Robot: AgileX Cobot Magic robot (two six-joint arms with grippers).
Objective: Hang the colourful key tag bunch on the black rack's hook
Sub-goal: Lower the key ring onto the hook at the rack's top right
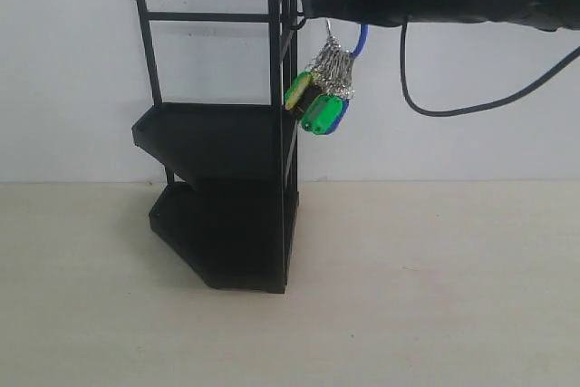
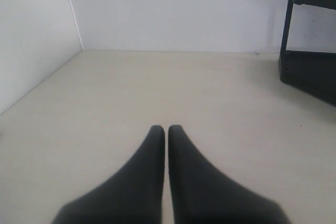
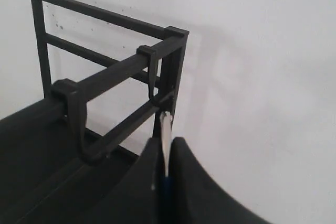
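Observation:
The black rack (image 1: 227, 178) stands on the table at centre left. Its hook (image 1: 299, 15) juts from the upper right corner post; in the right wrist view the hook (image 3: 155, 85) hangs from the top bar just ahead of my fingertips. My right gripper (image 1: 313, 4) is shut on the colourful key tag bunch (image 1: 322, 92), which dangles below it beside the post, green tags lowest. Between the right gripper (image 3: 165, 142) fingers a metal ring and the blue loop (image 3: 166, 190) show. My left gripper (image 2: 166, 128) is shut, well above the table, holding nothing.
A second hook (image 3: 79, 124) hangs nearer on the same top bar. A black cable (image 1: 426, 106) loops under the right arm. White walls (image 2: 173, 9) bound the table behind and at one side. The rack's lower shelf (image 2: 310, 72) shows in the left wrist view.

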